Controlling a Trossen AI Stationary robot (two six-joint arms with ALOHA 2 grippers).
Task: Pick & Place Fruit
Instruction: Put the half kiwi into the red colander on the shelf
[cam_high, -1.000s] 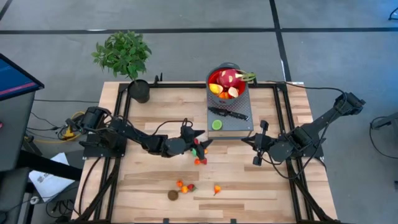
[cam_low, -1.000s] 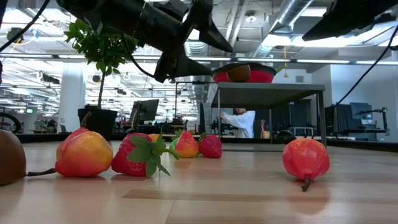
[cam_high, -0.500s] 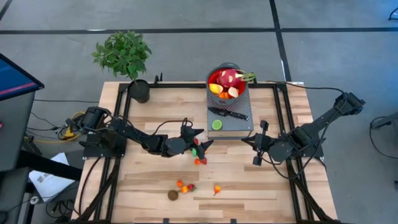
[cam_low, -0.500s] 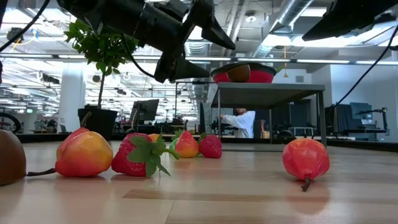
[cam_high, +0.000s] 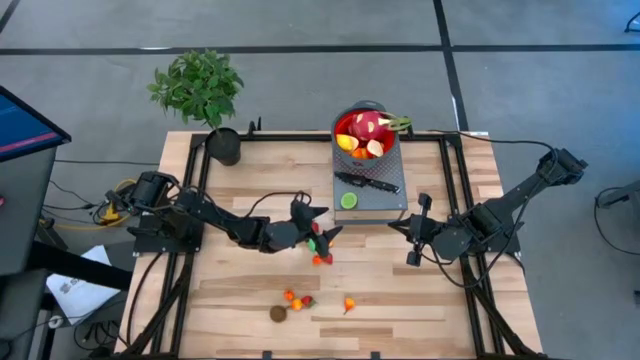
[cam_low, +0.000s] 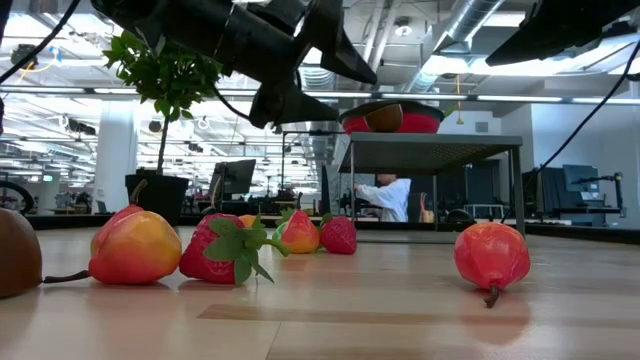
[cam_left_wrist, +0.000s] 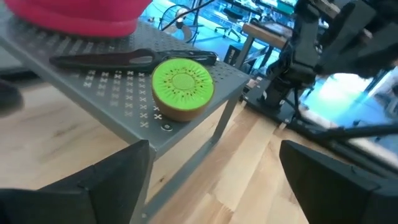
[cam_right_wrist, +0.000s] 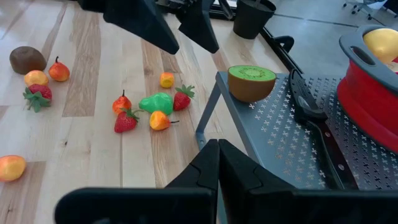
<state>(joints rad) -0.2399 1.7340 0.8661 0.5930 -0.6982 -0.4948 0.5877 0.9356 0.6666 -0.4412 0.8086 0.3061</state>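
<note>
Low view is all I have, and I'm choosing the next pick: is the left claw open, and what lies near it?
Observer: The left claw is open and empty, hovering well above a green fruit in a small cluster.
Operator: And the right claw?
Observer: The right claw is shut and empty, next to the grey stand.
Operator: What's on top of that stand?
Observer: A kiwi half and a black-handled knife, beside the red bowl.

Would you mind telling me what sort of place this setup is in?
Probably a robotics lab in an open industrial hall: exposed ceiling ducts, a person at workstations behind, and a wooden table strewn with toy fruit.
</note>
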